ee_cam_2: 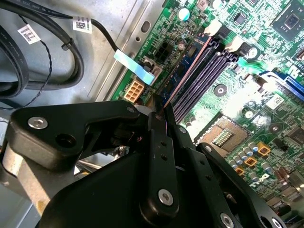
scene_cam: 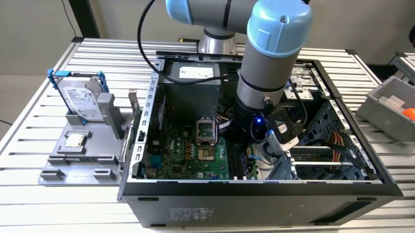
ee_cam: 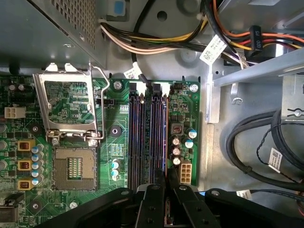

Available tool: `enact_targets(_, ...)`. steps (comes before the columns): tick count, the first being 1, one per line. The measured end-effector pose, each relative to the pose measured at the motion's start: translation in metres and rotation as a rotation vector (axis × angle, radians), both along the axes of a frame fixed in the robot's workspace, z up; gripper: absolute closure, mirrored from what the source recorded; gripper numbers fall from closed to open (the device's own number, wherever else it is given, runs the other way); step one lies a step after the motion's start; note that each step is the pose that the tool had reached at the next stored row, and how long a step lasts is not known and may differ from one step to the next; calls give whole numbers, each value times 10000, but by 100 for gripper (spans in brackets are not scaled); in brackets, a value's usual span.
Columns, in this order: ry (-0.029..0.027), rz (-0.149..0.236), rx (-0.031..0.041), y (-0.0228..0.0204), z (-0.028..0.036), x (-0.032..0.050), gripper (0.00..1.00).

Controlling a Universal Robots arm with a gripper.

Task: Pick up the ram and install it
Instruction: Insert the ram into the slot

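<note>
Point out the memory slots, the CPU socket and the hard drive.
memory slots (ee_cam: 135,137), first wrist view, middle of one slot
CPU socket (ee_cam: 71,168), first wrist view, pin field
hard drive (scene_cam: 84,99), exterior view, label face

Matt black gripper (ee_cam_2: 164,111); glossy green motherboard (ee_cam: 114,142); ribbed bare-metal table (scene_cam: 39,126).

**Inspector:** You are running a robotics lab or hardware assembly test bench, not a home or an office.

**Operator:** What shows you that?

**Inspector:** Your arm (scene_cam: 263,77) is mounted on a slatted aluminium table (scene_cam: 39,121). An opened computer case (scene_cam: 259,189) lies on it, motherboard (ee_cam: 118,137) bare directly below the jaws, power cables (ee_cam: 156,38) loose beyond them. Off to the side of the jaws stands a grey fixture (scene_cam: 81,155) holding a hard drive (scene_cam: 83,99) in a blue frame, and a grey parts bin (scene_cam: 389,104) sits at the table's far edge.
</note>
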State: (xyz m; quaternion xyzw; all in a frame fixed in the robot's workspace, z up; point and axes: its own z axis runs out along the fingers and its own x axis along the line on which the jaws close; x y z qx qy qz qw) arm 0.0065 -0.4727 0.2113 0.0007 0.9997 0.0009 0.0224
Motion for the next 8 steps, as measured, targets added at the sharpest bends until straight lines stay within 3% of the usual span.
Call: enact_targets(8,1,0,-1,0,-5,0,100)
